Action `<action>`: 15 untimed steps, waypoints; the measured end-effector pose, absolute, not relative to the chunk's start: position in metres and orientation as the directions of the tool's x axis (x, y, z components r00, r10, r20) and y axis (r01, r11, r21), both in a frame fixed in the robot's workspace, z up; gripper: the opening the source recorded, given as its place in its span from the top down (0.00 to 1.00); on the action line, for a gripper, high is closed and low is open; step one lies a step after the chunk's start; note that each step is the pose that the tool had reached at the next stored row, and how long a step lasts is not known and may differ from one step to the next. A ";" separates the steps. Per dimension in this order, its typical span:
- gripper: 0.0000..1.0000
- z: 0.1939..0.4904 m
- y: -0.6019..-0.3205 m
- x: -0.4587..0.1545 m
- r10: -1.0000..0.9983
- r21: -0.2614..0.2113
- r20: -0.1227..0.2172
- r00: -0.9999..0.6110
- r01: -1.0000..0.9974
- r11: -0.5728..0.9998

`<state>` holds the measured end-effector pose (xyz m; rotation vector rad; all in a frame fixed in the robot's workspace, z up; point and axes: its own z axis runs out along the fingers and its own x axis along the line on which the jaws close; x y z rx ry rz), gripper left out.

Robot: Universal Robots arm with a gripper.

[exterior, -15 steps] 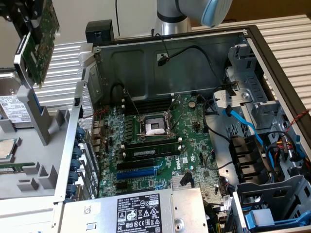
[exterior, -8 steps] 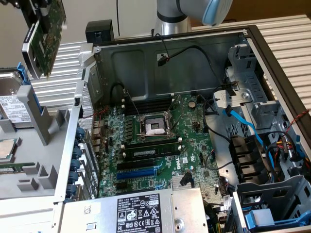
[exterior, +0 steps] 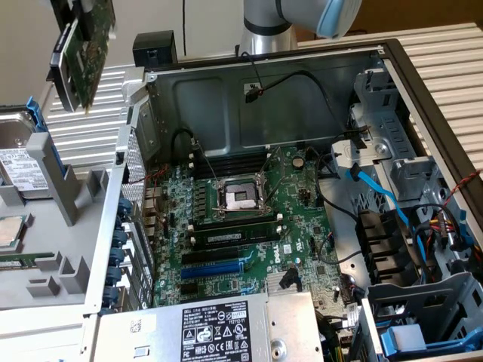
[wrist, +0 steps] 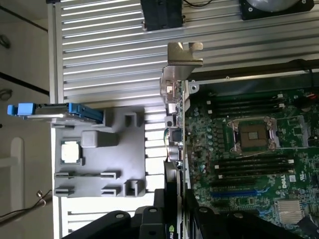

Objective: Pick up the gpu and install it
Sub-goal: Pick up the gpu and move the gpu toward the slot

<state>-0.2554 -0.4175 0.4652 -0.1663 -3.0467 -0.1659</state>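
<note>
The gpu hangs tilted in the air at the exterior view's upper left, its green circuit-board face showing, above the grey parts tray and outside the open case. My gripper holds its top, mostly cut off by the frame edge. In the wrist view the gpu appears edge-on, with its metal bracket at the far end. My gripper is shut on it, black fingers on either side. The green motherboard lies inside the case, with a blue slot near its front.
The grey tray at the exterior view's left carries a hard drive in a blue bracket and a processor chip. The case wall stands between tray and motherboard. A power supply and blue cables are inside the case.
</note>
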 end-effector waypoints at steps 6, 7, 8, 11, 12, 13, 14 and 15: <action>0.73 0.465 -0.418 -0.229 0.104 0.098 0.101 -0.989 0.114 0.989; 0.73 0.465 -0.418 -0.224 0.104 0.098 0.101 -0.989 0.114 0.989; 0.73 0.465 -0.418 -0.220 0.104 0.098 0.101 -0.989 0.114 0.989; 0.73 0.464 -0.418 -0.206 0.104 0.097 0.101 -0.989 0.114 0.989; 0.73 0.464 -0.418 -0.202 0.104 0.096 0.101 -0.989 0.114 0.989; 0.73 0.463 -0.418 -0.197 0.104 0.096 0.101 -0.989 0.114 0.989; 0.73 0.462 -0.418 -0.192 0.104 0.095 0.101 -0.989 0.114 0.989; 0.73 0.461 -0.418 -0.188 0.104 0.094 0.101 -0.989 0.114 0.989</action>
